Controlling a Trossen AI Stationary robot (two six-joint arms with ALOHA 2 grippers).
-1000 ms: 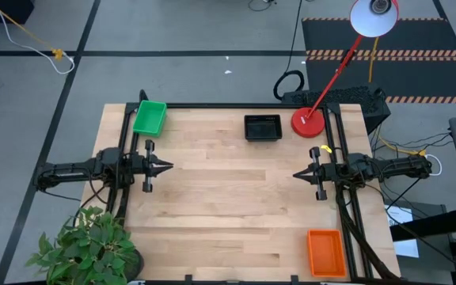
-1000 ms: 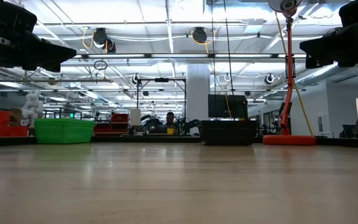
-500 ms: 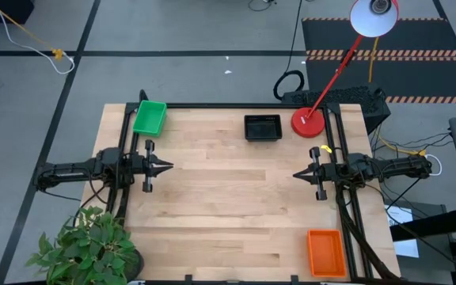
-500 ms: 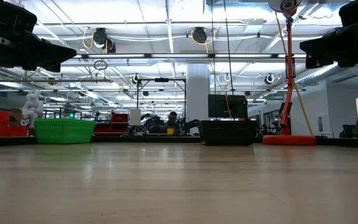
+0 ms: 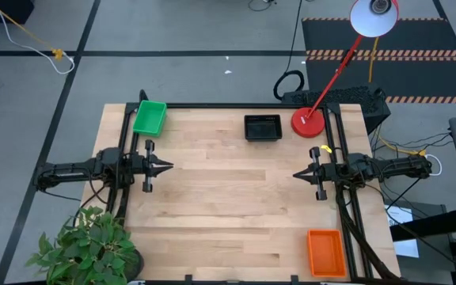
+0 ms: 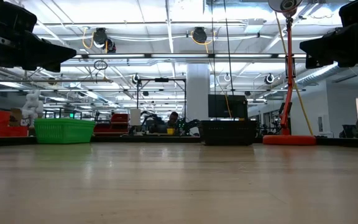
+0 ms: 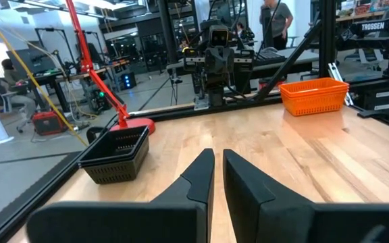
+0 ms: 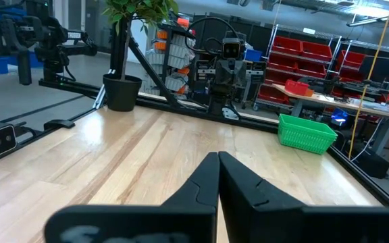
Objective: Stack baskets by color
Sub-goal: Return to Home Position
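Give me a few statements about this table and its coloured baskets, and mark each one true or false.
1. The green baskets sit in a corner of the table on the left arm's side. True.
2. The orange baskets stand beside the red lamp base. False: the black baskets do; the orange ones are in the other corner on the right arm's side.
3. The left tool holds a basket. False: it is shut on nothing.
4. The left tool and the right tool point at each other. True.

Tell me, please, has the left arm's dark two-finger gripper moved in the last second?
No. In the high view the left gripper keeps the same spot relative to the green slotted plastic baskets, which have not shifted either.
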